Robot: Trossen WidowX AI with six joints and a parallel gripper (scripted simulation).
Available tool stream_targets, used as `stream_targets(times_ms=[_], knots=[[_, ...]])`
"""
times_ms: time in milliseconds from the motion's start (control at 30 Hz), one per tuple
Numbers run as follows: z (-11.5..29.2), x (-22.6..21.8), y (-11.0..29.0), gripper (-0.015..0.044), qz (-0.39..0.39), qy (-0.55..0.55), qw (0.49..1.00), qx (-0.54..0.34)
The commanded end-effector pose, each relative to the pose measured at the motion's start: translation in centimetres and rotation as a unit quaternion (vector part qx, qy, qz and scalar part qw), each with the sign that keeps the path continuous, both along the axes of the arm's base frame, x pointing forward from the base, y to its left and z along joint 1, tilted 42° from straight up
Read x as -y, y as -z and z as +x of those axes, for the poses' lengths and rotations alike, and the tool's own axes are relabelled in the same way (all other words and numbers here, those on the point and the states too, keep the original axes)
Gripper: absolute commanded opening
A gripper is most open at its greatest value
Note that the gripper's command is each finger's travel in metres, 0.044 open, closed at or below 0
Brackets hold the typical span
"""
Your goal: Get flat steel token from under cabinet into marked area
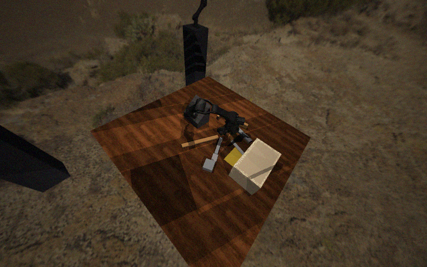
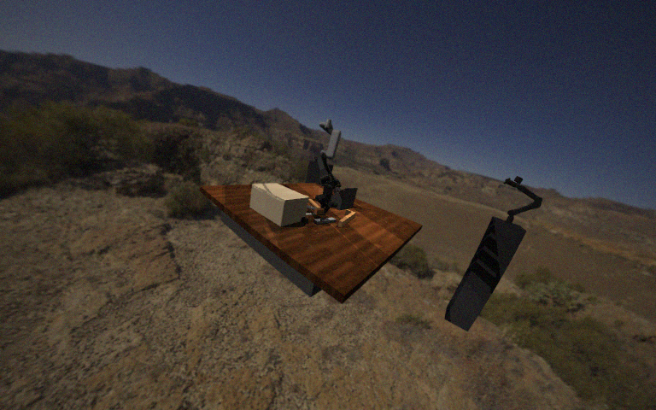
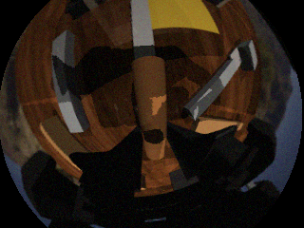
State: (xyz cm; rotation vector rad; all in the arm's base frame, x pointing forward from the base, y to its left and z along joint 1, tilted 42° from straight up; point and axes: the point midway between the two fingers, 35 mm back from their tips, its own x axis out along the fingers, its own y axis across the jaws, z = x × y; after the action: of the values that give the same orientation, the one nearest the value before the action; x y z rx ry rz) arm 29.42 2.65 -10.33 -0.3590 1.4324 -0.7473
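My gripper [image 1: 226, 133] [image 2: 325, 207] [image 3: 152, 124] is shut on the brown handle [image 3: 150, 85] of a tool. The tool's grey shaft [image 1: 237, 147] [image 3: 142, 28] points toward the cream cabinet [image 1: 260, 158] [image 2: 278, 202] and passes along the edge of the yellow marked area [image 1: 231, 156] [image 3: 185, 18]. The shaft's far end is hidden in the top view and out of frame in the wrist view. I cannot make out the steel token in any view.
A grey tool with a block head [image 1: 208, 164] [image 3: 247, 54] lies right of the held tool in the wrist view; another grey piece [image 1: 244, 135] [image 3: 62, 71] lies left. A wooden bar [image 1: 199, 141] [image 2: 346, 219] [image 3: 216, 125] and a second wooden piece [image 3: 59, 140] lie nearer the arm.
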Motion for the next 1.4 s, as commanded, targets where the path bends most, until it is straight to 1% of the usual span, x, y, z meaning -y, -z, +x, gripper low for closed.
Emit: stream_targets(times_ms=[0, 1067, 1367], knots=[[-1.0, -0.1, 0.2, 0.0000, -0.001, 0.000, 1.000, -0.003], [-5.9, -1.6, 1.2, 0.0000, 0.000, 0.000, 1.000, -0.005], [-5.6, -1.6, 0.9, 0.0000, 0.001, 0.000, 1.000, -0.002]])
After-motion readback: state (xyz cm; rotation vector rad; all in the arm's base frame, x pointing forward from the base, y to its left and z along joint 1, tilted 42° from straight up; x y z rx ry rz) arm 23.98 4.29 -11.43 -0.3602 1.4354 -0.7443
